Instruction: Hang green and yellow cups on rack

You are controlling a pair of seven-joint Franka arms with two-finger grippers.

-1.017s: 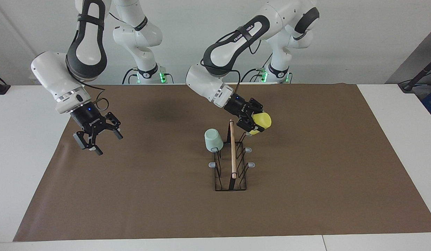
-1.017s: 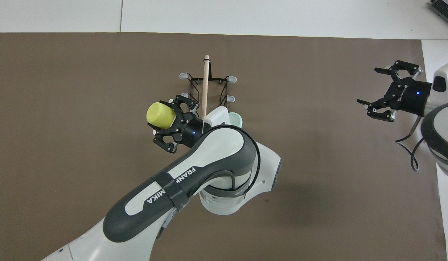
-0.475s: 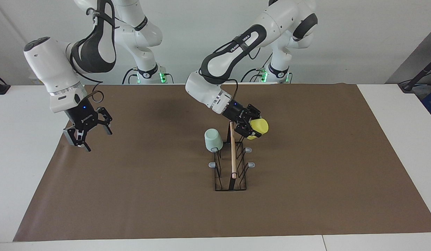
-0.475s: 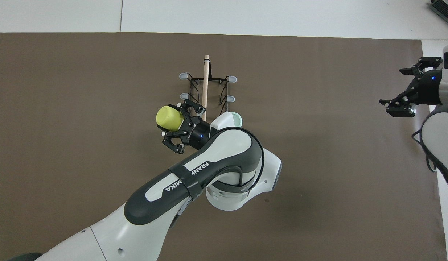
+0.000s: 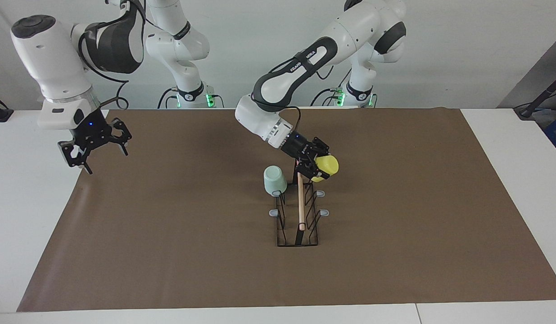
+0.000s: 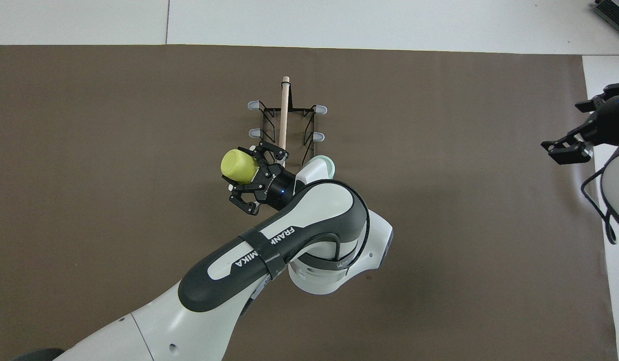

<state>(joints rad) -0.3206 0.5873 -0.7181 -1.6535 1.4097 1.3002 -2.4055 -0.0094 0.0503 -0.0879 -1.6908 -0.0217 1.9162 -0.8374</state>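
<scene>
On the rack (image 5: 298, 216), one green cup (image 5: 275, 180); left tool (image 5: 314, 165) holds one yellow cup (image 5: 326, 167).

Around the rack (image 5: 298, 216), open brown mat (image 5: 417, 234) is seen on every side. Its robot-facing end is crowded: the green cup (image 5: 275, 180) is hung on one side, and the yellow cup (image 5: 326, 167), gripped by the left gripper (image 5: 314, 165), is held at the other.

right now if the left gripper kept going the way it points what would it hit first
The left gripper points down toward the left arm's end of the table. The yellow cup it seems to hold would probably meet the open brown mat first; depth is hard to judge.
</scene>
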